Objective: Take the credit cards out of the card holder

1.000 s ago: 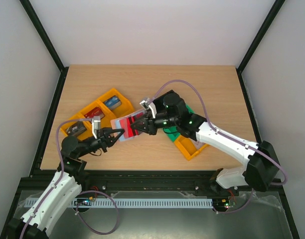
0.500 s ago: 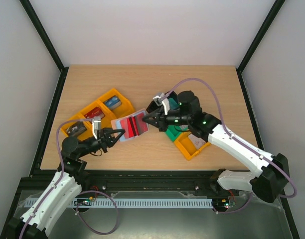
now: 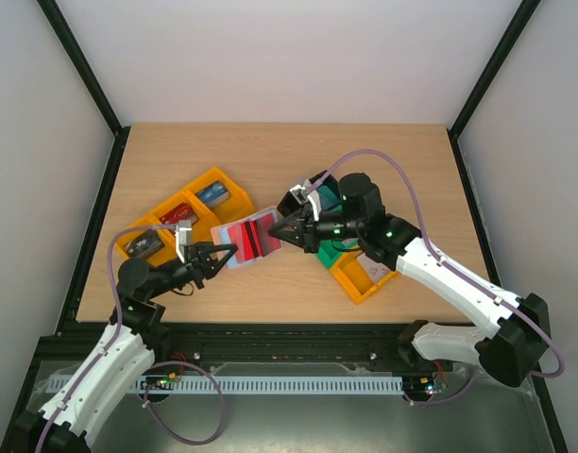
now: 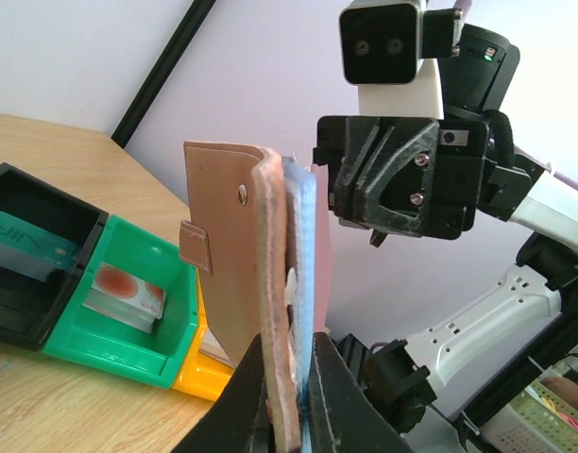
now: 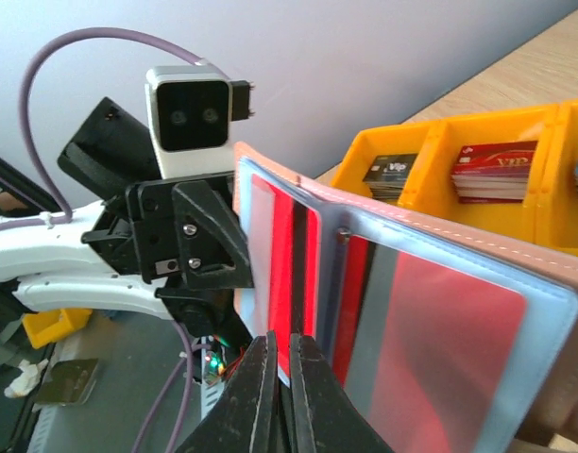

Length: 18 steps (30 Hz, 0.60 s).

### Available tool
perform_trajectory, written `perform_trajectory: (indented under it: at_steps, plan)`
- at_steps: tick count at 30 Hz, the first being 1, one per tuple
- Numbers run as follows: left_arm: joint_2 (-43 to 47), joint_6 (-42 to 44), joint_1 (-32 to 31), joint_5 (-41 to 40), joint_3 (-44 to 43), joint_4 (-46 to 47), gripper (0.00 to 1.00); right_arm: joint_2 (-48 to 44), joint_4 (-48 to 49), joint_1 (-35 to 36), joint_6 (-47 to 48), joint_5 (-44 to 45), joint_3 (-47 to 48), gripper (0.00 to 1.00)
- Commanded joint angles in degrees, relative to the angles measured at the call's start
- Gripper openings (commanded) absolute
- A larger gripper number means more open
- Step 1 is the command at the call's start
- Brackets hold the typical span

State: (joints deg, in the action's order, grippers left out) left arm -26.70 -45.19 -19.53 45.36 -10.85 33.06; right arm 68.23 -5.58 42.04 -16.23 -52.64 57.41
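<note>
**STEP IN HAND: DRAWING A CARD FROM THE OPEN HOLDER**

Nearest the arm bases, at the lower left of the top view, the left gripper (image 3: 223,253) is clenched on one edge of the card holder (image 3: 261,229). The left wrist view shows the holder standing upright and edge-on between the two fingers.

The holder sits at the centre of the top view, over the table (image 3: 270,151), opened like a book.
- Outside: brownish-pink, with a short tab and a small stud (image 4: 243,193).
- Inside: pale blue, with clear pockets.
- Contents: the credit cards (image 5: 431,330) are seated in the pockets, showing red faces with dark stripes, at least two side by side.

Just right of the holder, the right gripper (image 3: 287,229) has its fingers pressed together, tips at the holder's free edge. In the right wrist view the tips meet in front of a red card at bottom centre. Whether a card edge is pinched between them cannot be told.

Judgement: this is the extraction step, and no card in view has left its pocket. The next move calls for a sure pinch on one card edge. The pull should then run straight along the pocket while the left gripper braces the holder.

Farther off, an orange bin (image 5: 363,160) holds loose cards. A green bin (image 4: 128,354) and a black bin (image 4: 10,321) lie behind the right arm.
</note>
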Motion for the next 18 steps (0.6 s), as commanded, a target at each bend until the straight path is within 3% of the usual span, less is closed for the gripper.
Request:
perform_trajectory:
  at_steps: [1,7,14,18]
  plan:
    - [0.0,-0.2,0.7,-0.9,0.1,4.1,0.02,-1.5,7.1,0.5,-1.9,-2.4,-1.4,0.05]
    - [1.0,-1.7,0.8,0.0,0.2,8.1,0.02,-1.2,9.2,1.9,-4.4,2.4,-0.8,0.05]
    - [2.0,-2.3,0.8,1.8,-1.0,13.0,0.02,-1.0,14.3,5.1,-5.6,2.4,-1.3,0.28]
    - [1.9,-2.1,0.8,2.6,-1.9,13.4,0.02,0.6,12.2,6.1,-4.2,4.4,-0.3,0.31]
